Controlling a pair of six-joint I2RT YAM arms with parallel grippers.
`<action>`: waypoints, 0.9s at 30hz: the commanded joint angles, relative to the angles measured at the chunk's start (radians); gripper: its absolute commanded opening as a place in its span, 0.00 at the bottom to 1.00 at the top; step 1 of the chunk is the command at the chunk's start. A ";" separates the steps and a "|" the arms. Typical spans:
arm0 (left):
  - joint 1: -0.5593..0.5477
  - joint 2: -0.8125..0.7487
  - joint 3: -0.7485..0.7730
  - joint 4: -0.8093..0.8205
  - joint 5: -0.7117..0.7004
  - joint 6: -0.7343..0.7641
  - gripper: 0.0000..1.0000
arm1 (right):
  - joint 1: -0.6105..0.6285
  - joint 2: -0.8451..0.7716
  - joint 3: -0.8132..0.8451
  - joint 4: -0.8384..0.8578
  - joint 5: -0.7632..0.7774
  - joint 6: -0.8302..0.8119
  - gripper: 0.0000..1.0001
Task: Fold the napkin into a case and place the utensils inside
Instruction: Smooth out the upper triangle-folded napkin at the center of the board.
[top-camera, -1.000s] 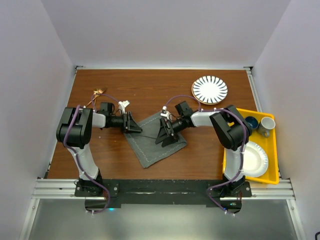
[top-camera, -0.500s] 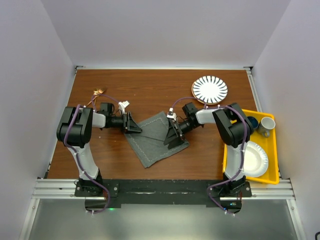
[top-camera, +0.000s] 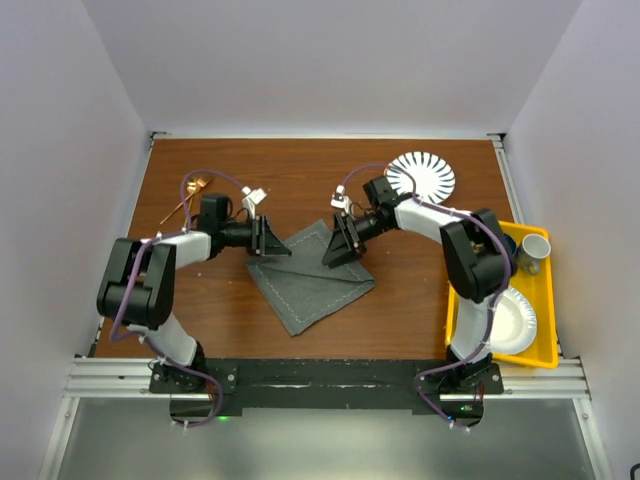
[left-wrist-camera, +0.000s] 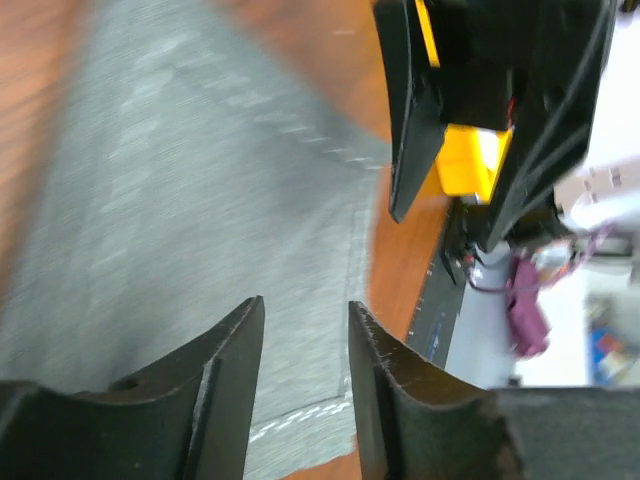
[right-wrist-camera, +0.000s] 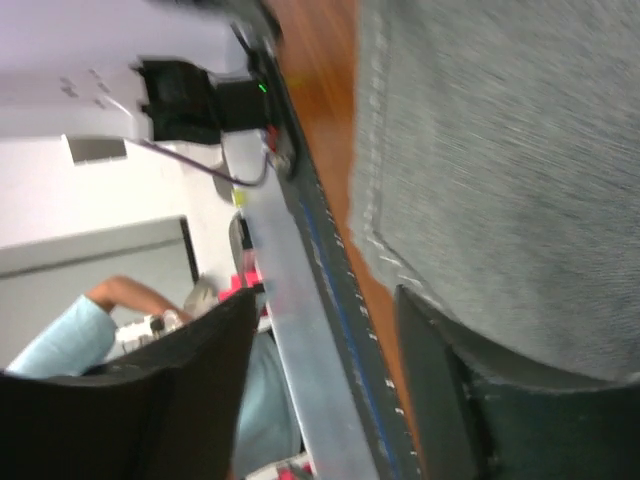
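The right arm has shifted toward the far corner of the napkin (top-camera: 310, 285). The right end effector (top-camera: 338, 245) has left the cloth's centre, jaws narrowing but still apart, nothing clearly pinched. The left end effector (top-camera: 270, 240) is half-open and empty (unchanged). Napkin flat on the tabletop (top-camera: 300, 170), unfolded; corner grasps look next.

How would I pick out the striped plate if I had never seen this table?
Start at the brown wooden table and look toward its far right corner, beyond the yellow tray. A round plate lies flat on the wood there. Unlike the plain white plate in the tray, it has dark stripes fanning out from its centre.
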 joint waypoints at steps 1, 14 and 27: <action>-0.143 -0.108 0.026 0.100 -0.046 -0.062 0.39 | 0.001 -0.168 0.078 -0.143 0.083 -0.017 0.48; -0.305 0.160 0.069 0.213 -0.179 -0.222 0.22 | -0.063 -0.076 -0.081 -0.218 0.327 -0.223 0.08; -0.131 0.209 -0.051 0.289 -0.029 -0.246 0.29 | -0.081 0.136 -0.014 -0.140 0.480 -0.229 0.00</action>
